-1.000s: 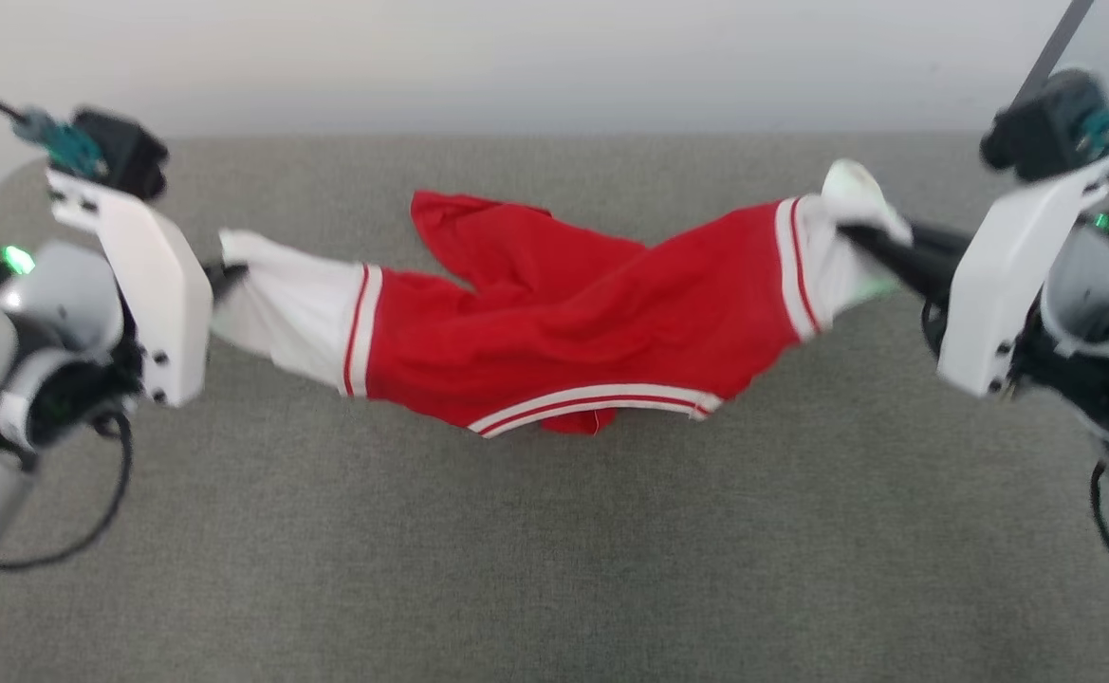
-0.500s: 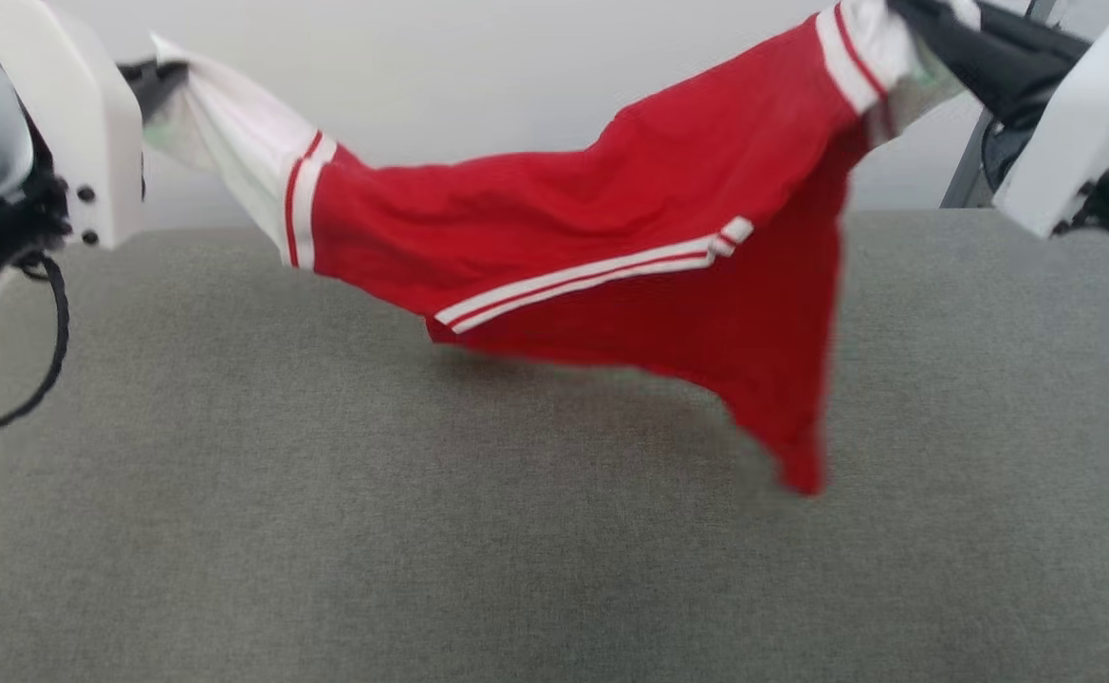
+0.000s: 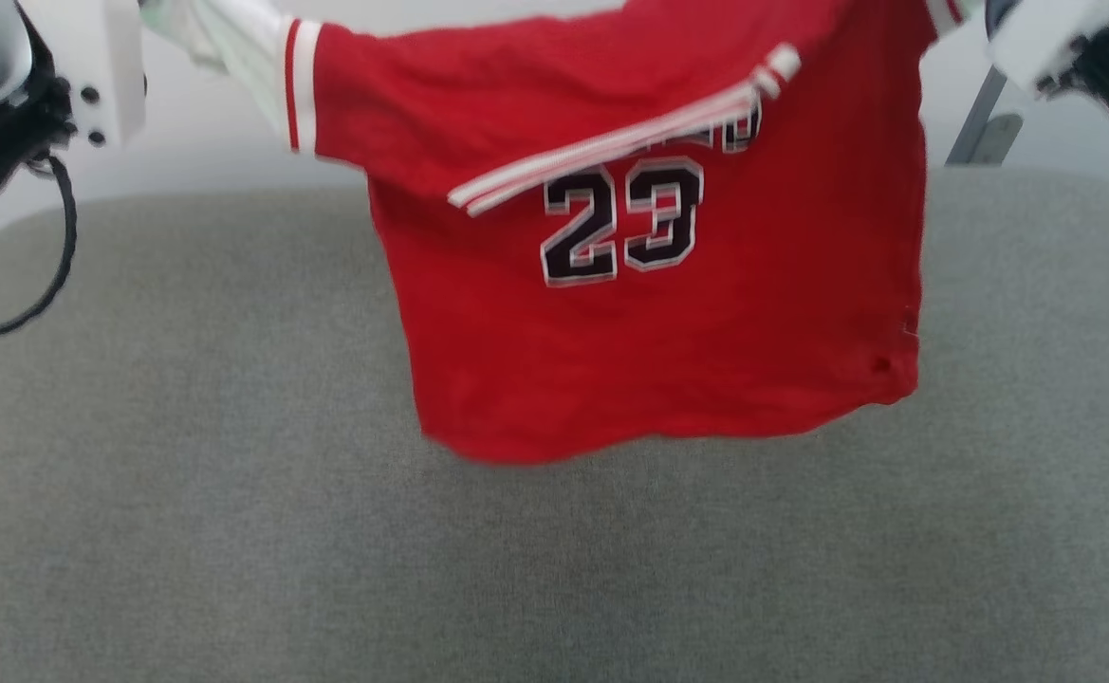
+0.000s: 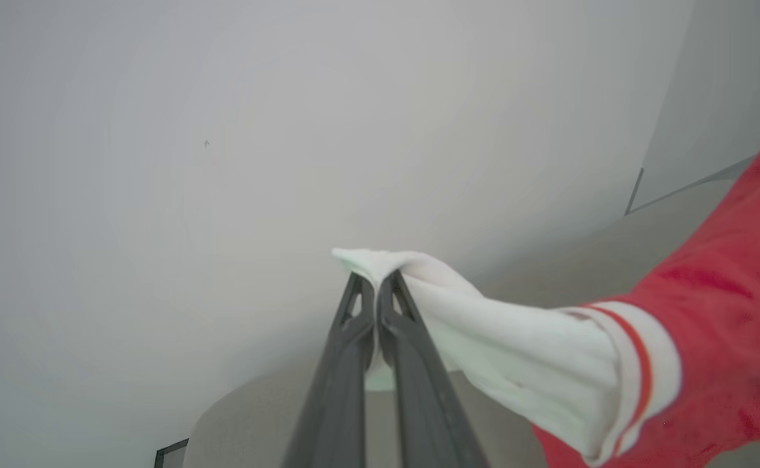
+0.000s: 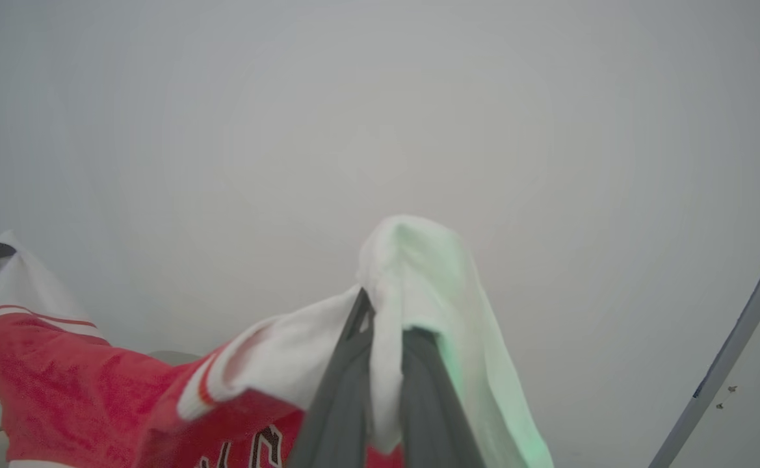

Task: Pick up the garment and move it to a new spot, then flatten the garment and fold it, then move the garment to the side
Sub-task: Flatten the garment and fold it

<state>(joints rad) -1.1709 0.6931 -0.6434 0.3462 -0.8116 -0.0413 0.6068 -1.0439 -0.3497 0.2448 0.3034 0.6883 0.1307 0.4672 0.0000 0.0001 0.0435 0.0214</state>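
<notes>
Left tool (image 4: 374, 286) pinches one white sleeve end, right tool (image 5: 386, 322) the other; garment (image 3: 668, 360) hangs spread between them, number side showing, above the grey fabric surface (image 3: 231, 531). Judged step: carry to the new spot. Next calls for lowering both ends level so the hem lands unwrinkled.

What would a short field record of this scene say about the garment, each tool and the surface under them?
garment: soft bright-red fabric top with white sleeve ends, hanging spread out between the two arms
print: black number 23, facing the head camera
left tool: shut on one white sleeve end
right tool: shut on the other white sleeve end
below: grey fabric surface
</notes>
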